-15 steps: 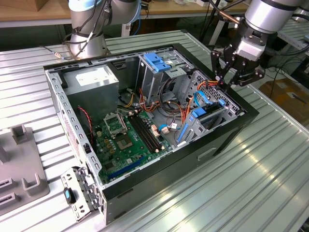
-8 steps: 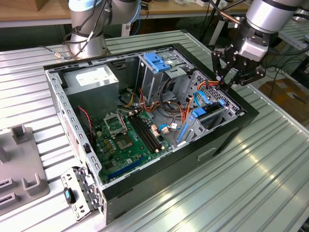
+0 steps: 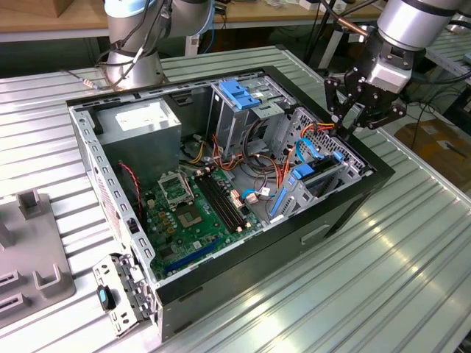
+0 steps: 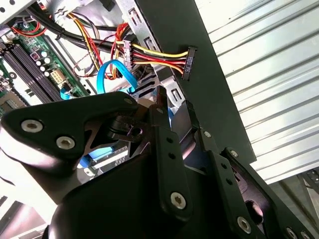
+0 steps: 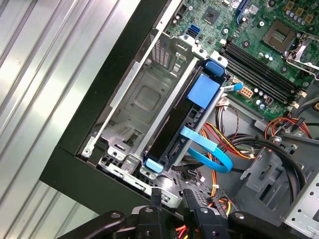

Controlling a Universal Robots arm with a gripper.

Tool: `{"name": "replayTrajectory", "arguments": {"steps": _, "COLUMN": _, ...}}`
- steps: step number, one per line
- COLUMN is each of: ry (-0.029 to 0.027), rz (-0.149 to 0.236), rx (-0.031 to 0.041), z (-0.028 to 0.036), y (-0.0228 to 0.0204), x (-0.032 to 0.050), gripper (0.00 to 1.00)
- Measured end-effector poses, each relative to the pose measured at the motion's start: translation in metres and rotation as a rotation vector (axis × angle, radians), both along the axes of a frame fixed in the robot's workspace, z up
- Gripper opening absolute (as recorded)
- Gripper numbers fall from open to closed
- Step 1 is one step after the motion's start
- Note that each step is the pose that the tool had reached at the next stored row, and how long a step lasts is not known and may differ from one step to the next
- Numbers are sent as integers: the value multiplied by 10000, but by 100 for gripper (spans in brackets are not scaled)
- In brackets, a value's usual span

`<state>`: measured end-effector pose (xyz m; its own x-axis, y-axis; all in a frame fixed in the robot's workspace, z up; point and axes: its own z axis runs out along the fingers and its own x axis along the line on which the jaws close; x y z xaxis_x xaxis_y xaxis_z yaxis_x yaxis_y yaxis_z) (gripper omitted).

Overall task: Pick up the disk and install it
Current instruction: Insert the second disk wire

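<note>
— Well, what do you log from the exterior view?

— Item one: your computer case (image 3: 221,259), side open, lying on the ribbed metal table (image 3: 383,283).
Item two: the motherboard (image 3: 193,204), flat on the case floor.
Item three: the disk (image 3: 298,181), standing on edge in the drive cage (image 3: 324,176) at the case corner toward the exterior view's right, with its blue rail showing.
Item four: your tool (image 3: 352,123), hanging above the rim of that same corner, apart from the disk.

— And the second wrist view?

— You look down past the tool (image 4: 177,112) and its black fingers (image 4: 165,144).
A black connector (image 4: 188,62) on red, yellow and black wires lies against the dark case wall.
A blue cable (image 4: 117,74) loops near it.
The tool body hides whatever lies beneath it.

— The first wrist view?

— The disk (image 5: 185,117) sits in the cage slot nearer the motherboard (image 5: 249,45), with a blue rail end at each tip.
The neighbouring slot (image 5: 144,99), against the case wall, shows grey sheet metal.
The flat blue cable (image 5: 207,149) curls just beside the disk.
Your tool (image 5: 172,196) hovers over the cage end with its fingertips (image 5: 190,199) slightly parted and nothing gripped between them.
</note>
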<state>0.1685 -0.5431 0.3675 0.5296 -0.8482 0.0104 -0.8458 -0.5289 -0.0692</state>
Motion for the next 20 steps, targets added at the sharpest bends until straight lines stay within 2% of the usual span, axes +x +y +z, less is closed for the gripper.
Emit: {"name": "replayTrajectory", "arguments": {"steps": 20, "ry": 0, "rz": 0, "rx": 1, "z": 0, "y": 1, "x": 23, "gripper": 31}}
